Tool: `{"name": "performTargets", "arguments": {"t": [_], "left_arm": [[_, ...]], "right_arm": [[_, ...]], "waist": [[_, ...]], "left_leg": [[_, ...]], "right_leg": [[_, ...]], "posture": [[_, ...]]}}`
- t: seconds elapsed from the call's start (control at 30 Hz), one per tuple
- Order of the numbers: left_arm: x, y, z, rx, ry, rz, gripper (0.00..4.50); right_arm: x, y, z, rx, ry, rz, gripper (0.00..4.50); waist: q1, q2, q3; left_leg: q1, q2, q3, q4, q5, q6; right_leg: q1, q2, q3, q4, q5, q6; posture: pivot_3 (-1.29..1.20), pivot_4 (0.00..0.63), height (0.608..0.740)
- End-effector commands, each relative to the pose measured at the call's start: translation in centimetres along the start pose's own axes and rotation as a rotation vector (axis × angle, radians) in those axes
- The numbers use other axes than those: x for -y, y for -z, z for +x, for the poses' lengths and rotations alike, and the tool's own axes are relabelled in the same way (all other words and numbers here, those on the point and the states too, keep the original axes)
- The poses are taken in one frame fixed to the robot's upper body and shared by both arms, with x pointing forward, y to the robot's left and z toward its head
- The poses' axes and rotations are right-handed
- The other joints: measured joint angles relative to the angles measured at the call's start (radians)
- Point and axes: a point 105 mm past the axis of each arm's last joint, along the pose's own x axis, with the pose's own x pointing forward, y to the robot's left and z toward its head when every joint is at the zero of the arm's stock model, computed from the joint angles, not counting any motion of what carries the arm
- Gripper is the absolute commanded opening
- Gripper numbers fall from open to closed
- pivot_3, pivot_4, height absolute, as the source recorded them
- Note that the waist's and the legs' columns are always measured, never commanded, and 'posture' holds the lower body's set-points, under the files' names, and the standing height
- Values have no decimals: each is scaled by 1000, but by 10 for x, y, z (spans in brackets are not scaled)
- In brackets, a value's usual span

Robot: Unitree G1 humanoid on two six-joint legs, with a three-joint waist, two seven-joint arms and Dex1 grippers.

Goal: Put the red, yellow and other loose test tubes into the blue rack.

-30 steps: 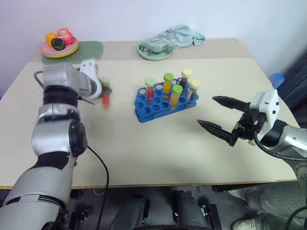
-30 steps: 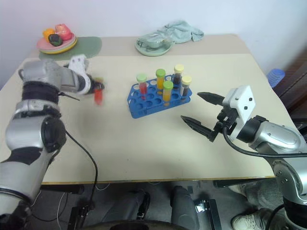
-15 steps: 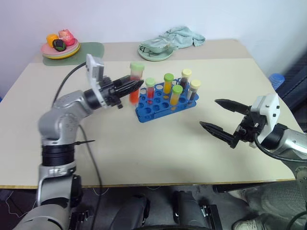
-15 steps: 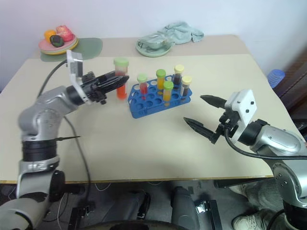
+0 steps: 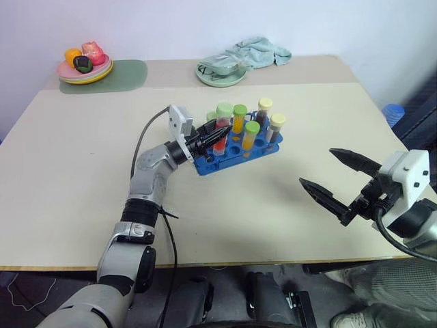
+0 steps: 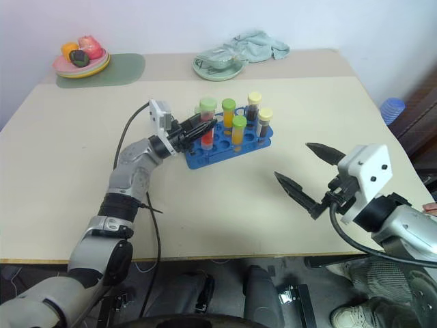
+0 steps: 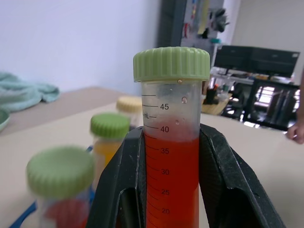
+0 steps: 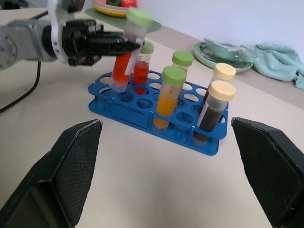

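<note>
Holding a red tube (image 8: 124, 52) over the blue rack (image 8: 156, 114).
My left tool (image 5: 213, 132) clamps it, tilted, above the rack's near-left holes; my right tool (image 5: 336, 179) gapes wide, well apart.

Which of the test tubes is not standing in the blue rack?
The green-capped red tube, gripped in the left gripper; it tilts above the blue rack.

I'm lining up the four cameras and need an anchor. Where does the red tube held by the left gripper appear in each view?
Left eye view: red tube, centre, above the blue rack's left end.
Right eye view, left of centre.
Left wrist view, centre, between the black fingers.
Right wrist view, tilted, upper left.
Shared landmark: the green-capped orange tube.
</note>
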Motion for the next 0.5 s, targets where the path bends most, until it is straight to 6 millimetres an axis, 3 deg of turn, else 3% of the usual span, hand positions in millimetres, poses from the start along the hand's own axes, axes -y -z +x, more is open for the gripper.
{"name": "performTargets", "arguments": {"t": [0.03, 0.2, 0.5], "left_arm": [[-2, -3, 8, 14, 0, 59, 1118], [-4, 15, 8, -24, -19, 61, 1118], [4, 28, 9, -48, 17, 62, 1118]], "right_arm": [[-3, -12, -4, 36, 20, -34, 4500], [-4, -14, -7, 34, 30, -37, 4500], [-2, -16, -8, 28, 32, -42, 4500]], "waist": [[1, 0, 0], [0, 0, 0], [-1, 0, -1]], "left_leg": [[0, 0, 0, 0, 0, 0], [1, 0, 0, 0, 0, 0], [4, 0, 0, 0, -1, 2]], "right_leg": [[0, 0, 0, 0, 0, 0], [1, 0, 0, 0, 0, 0], [5, 0, 0, -2, 0, 1]], "posture": [[0, 150, 740], [0, 150, 740], [0, 150, 740]]}}
